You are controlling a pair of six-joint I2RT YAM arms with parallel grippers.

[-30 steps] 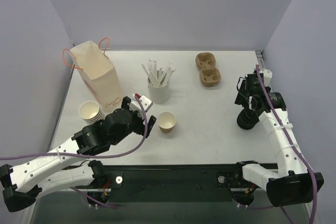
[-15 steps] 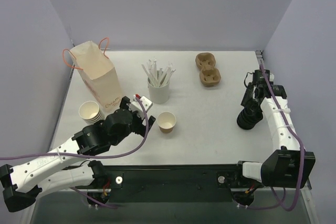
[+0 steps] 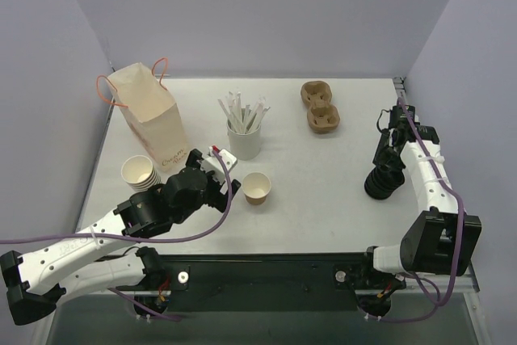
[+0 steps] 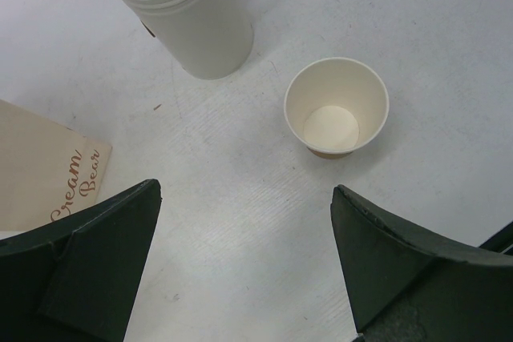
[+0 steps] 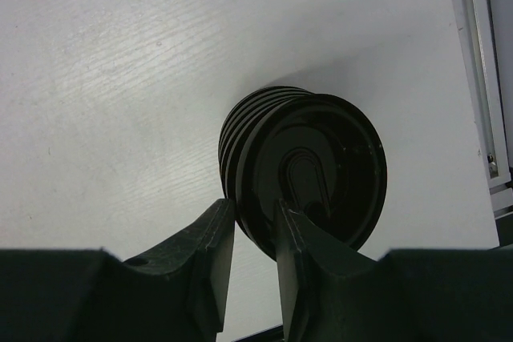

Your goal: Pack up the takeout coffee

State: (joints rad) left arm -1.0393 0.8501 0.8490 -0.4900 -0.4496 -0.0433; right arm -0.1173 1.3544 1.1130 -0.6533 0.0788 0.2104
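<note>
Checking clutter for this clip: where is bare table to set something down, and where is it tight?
Widest bare patch: bordered by the lone cup, lid stack and cup carriers. Crowded left: bag, cup stack, stick holder and left tool cluster by that cup.

Glossy black plastic lids (image 5: 321,166), matt paper cup (image 4: 337,107), kraft paper bag (image 3: 149,119), faintly grained white table (image 3: 307,191)

Robot lab booth, plain lilac walls (image 3: 266,14), white tabletop (image 3: 323,208), two bolted arms (image 3: 89,244)
</note>
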